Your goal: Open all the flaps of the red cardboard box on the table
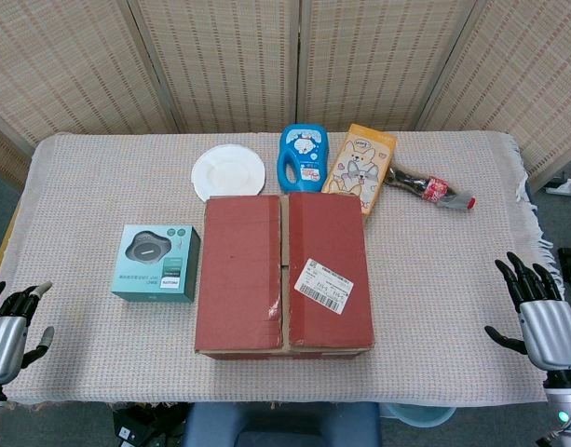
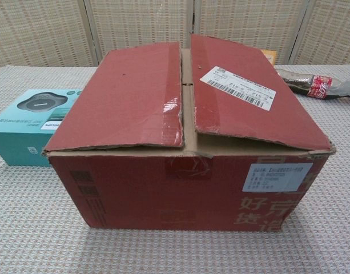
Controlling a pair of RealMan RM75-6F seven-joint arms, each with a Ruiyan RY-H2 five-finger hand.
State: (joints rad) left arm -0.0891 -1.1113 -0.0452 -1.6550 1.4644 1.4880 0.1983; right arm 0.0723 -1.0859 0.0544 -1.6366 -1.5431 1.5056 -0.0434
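The red cardboard box point(image 1: 283, 275) stands in the middle of the table, filling the chest view as the box point(image 2: 189, 137). Its two long top flaps lie down, meeting along a centre seam with a narrow gap. The right flap point(image 2: 249, 94) carries a white shipping label and sits slightly raised at the front; the left flap point(image 2: 120, 100) lies flat. My left hand point(image 1: 10, 321) hovers at the table's near left corner, fingers apart, holding nothing. My right hand point(image 1: 541, 312) hovers at the near right edge, fingers spread, empty. Neither hand shows in the chest view.
A teal product box point(image 1: 156, 263) lies just left of the red box. Behind it are a white plate point(image 1: 229, 172), a blue detergent bottle point(image 1: 304, 158), an orange snack bag point(image 1: 360, 168) and a cola bottle point(image 1: 434, 189) lying on its side. A woven cloth point(image 1: 453, 270) covers the table.
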